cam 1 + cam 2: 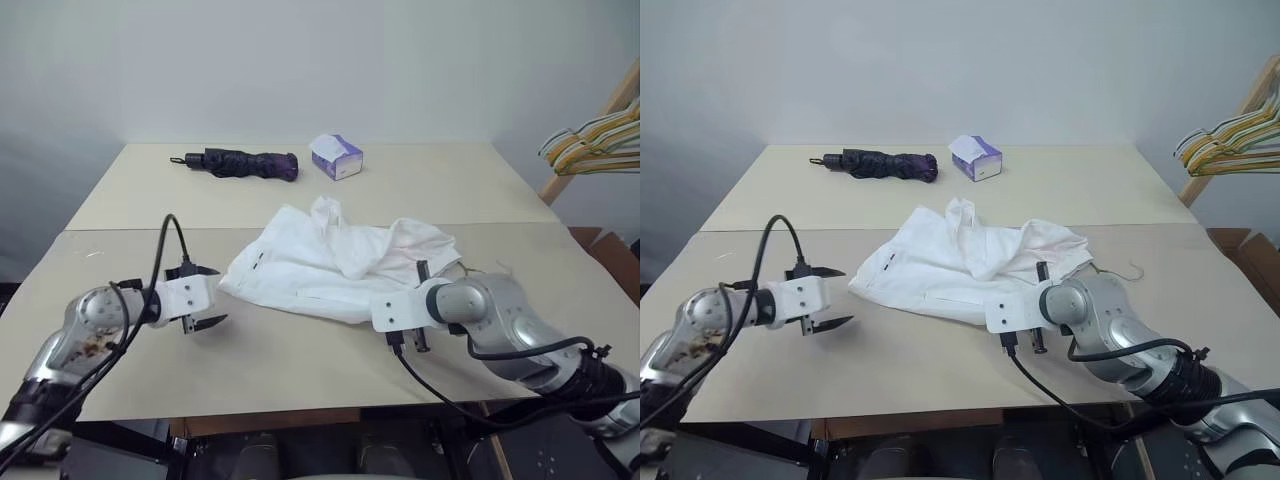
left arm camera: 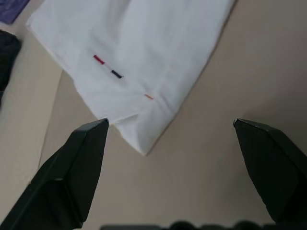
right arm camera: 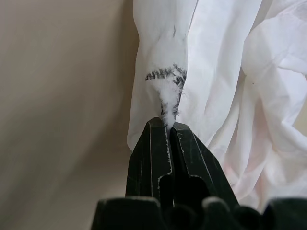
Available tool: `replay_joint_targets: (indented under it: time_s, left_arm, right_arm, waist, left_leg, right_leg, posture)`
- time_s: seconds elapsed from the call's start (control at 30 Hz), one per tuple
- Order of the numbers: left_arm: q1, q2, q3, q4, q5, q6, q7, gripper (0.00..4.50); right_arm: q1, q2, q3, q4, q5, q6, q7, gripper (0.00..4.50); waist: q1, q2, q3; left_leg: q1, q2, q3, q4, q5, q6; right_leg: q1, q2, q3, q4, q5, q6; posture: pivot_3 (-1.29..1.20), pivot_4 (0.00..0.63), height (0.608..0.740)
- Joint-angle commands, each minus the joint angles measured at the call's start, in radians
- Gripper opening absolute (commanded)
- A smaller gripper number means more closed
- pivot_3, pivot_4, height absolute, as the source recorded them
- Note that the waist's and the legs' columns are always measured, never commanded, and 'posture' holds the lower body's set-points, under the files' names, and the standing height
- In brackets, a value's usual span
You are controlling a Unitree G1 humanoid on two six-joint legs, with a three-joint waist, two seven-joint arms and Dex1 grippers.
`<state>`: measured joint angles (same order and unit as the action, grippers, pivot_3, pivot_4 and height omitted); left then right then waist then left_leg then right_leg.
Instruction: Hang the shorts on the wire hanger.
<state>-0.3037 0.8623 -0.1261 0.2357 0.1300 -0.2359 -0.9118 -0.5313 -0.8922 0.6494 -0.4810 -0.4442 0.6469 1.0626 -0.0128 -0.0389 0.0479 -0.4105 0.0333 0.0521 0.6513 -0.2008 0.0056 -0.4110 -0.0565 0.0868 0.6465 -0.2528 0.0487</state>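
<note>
Shorts (image 1: 330, 262) lie on the table (image 1: 300, 350); my right claw (image 3: 169, 125) pinches their edge to lift them, and my left claw (image 2: 170, 129) waits wide by the corner.

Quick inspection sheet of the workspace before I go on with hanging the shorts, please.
Surface: beige table, two boards butted together.
Job's things: white shorts crumpled mid-table; wire hanger hook poking out at their right edge, the rest hidden by them.
Clutter: folded dark umbrella and tissue box at the far side.
Grippers: left gripper open beside the shorts' left corner; right gripper shut on shorts cloth.
Cables: black cable looping over each wrist.
Surroundings: bunch of hangers at far right, plain wall.
</note>
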Motion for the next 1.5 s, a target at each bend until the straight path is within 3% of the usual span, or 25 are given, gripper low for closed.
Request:
replay_joint_targets:
  time_s: [0.03,0.13,0.3,0.4,0.67,0.8,1.0,1.17,1.4,1.5]
  left_arm:
    - [-0.081,-0.017,-0.081,0.122,0.101,-0.106,0.013,4.5]
    - [-0.133,-0.055,-0.108,0.203,0.091,-0.106,-0.022,4.5]
    - [-0.231,-0.105,-0.186,0.356,0.207,-0.183,0.037,4.5]
    - [-0.299,-0.154,-0.214,0.46,0.267,-0.204,0.127,3.94]
    - [-0.424,-0.243,-0.246,0.636,0.31,-0.246,0.202,1.21]
    - [-0.442,-0.24,-0.249,0.665,0.315,-0.281,0.212,0.13]
    - [-0.431,-0.181,-0.227,0.636,0.28,-0.336,0.157,0.03]
    - [-0.333,-0.05,-0.197,0.486,0.188,-0.381,0.01,0.03]
    - [-0.006,0.152,-0.047,-0.01,-0.09,-0.169,-0.172,0.03]
    - [0.216,0.25,0.054,-0.257,-0.173,-0.087,-0.204,0.03]
  right_arm:
    - [-0.001,-0.005,-0.082,-0.015,0.014,-0.015,0.007,0.06]
    - [-0.002,-0.001,-0.101,-0.003,0.0,-0.017,0.002,0.06]
    - [-0.004,0.004,-0.12,0.007,-0.003,-0.021,0.001,0.06]
    - [-0.004,0.009,-0.125,0.005,-0.002,-0.02,0.004,0.0]
    - [-0.003,0.013,-0.131,0.005,-0.009,-0.022,0.0,0.0]
    - [0.003,0.014,-0.138,0.006,-0.007,-0.034,-0.002,0.0]
    - [0.034,0.011,-0.151,0.058,-0.008,-0.177,-0.059,0.0]
    - [0.061,-0.01,-0.186,0.174,0.011,-0.436,-0.143,0.0]
    - [0.092,-0.028,-0.256,0.308,0.074,-0.748,-0.215,0.0]
    - [0.124,-0.052,-0.288,0.351,0.126,-0.895,-0.217,0.0]
  waist:
    - [-0.001,0.0,0.0]
    - [-0.002,0.002,-0.001]
    - [0.004,0.009,-0.006]
    - [0.004,0.012,-0.01]
    - [-0.003,0.012,-0.011]
    - [-0.005,0.012,-0.011]
    - [-0.012,0.012,-0.011]
    - [-0.04,0.012,-0.011]
    - [-0.061,0.011,-0.011]
    - [-0.059,0.011,-0.01]
  left_leg:
    - [-0.001,0.0,0.0,0.0,0.0,0.0]
    - [-0.001,0.0,0.0,0.001,0.0,0.0]
    - [0.002,0.0,0.0,0.003,0.0,0.0]
    - [0.006,-0.001,0.0,0.004,0.0,0.0]
    - [0.0,-0.001,0.0,0.006,0.0,0.0]
    - [0.0,-0.001,0.0,0.007,0.0,0.0]
    - [-0.003,0.0,0.0,0.007,0.0,0.0]
    - [-0.008,0.0,0.0,0.007,0.0,0.0]
    - [-0.012,0.001,0.0,0.008,0.0,0.0]
    - [-0.011,0.001,0.0,0.008,0.0,0.0]
  right_leg:
    - [-0.001,0.0,0.0,0.0,0.0,-0.001]
    - [-0.001,0.0,0.0,0.001,0.001,-0.001]
    - [0.003,0.0,-0.001,0.001,-0.002,0.004]
    - [0.006,-0.001,-0.001,0.0,-0.003,0.006]
    - [0.005,-0.001,-0.001,0.001,-0.002,0.007]
    - [0.004,0.0,-0.001,0.001,-0.002,0.007]
    - [0.002,0.0,-0.001,0.001,-0.002,0.007]
    - [-0.003,0.0,-0.001,0.001,0.002,0.002]
    - [-0.009,0.0,0.0,0.003,0.003,0.0]
    - [-0.008,0.0,0.001,0.003,0.003,0.0]
  posture:
    - [-0.02,0.0,0.74]
    - [-0.03,0.0,0.74]
    - [-0.04,0.0,0.74]
    - [-0.05,0.0,0.74]
    - [-0.06,0.0,0.74]
    - [-0.06,0.0,0.74]
    - [-0.06,0.0,0.74]
    - [-0.05,0.0,0.74]
    - [-0.04,0.007,0.74]
    - [-0.03,0.019,0.74]
